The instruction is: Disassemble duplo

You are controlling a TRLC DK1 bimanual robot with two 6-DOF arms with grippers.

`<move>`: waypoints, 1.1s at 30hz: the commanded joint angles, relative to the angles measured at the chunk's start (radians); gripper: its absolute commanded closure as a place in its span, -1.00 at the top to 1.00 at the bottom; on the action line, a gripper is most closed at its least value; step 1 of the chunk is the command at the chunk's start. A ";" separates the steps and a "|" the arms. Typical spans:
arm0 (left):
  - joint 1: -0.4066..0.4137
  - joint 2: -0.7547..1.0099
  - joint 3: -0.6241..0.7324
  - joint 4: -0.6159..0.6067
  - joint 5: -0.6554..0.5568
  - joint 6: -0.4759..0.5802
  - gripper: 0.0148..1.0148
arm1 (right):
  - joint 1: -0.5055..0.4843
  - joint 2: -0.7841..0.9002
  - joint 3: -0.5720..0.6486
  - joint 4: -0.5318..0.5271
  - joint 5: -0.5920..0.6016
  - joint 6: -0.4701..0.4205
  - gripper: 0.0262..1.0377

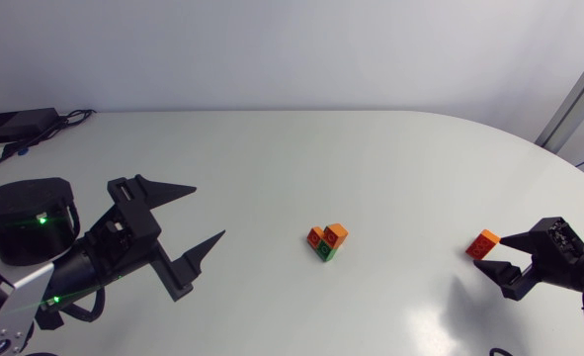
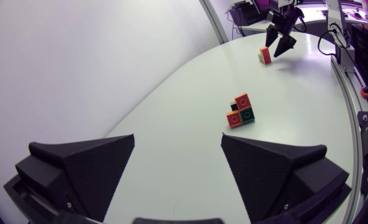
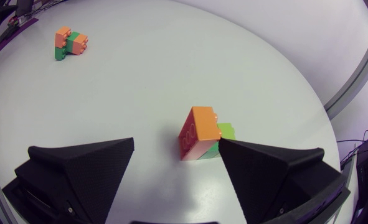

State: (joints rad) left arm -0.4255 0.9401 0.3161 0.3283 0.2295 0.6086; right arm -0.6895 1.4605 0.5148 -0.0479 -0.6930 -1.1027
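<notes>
A small duplo cluster (image 1: 326, 240) of orange, red and green bricks stands mid-table; it also shows ahead of the fingers in the left wrist view (image 2: 241, 111) and far off in the right wrist view (image 3: 70, 43). A second piece, an orange-red brick on a green one (image 3: 199, 132), lies on its side at the right (image 1: 483, 243). My right gripper (image 1: 489, 252) is open just short of it, and the piece rests near one fingertip (image 3: 233, 149). My left gripper (image 1: 208, 211) hangs open over the left of the table, holding nothing.
The white table (image 1: 272, 158) curves away at its far right edge. A black box with cables (image 1: 15, 124) sits at the back left corner. In the left wrist view my right gripper (image 2: 280, 38) stands over the far brick (image 2: 266, 55).
</notes>
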 commanded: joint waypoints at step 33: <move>-0.004 0.034 -0.022 0.005 0.007 -0.004 0.93 | 0.053 0.251 0.005 0.407 -0.025 0.081 -0.64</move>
State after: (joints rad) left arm -0.4324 0.9562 0.3157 0.3283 0.2295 0.6090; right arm -0.6449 1.7023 0.5293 0.3737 -0.7341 -1.0317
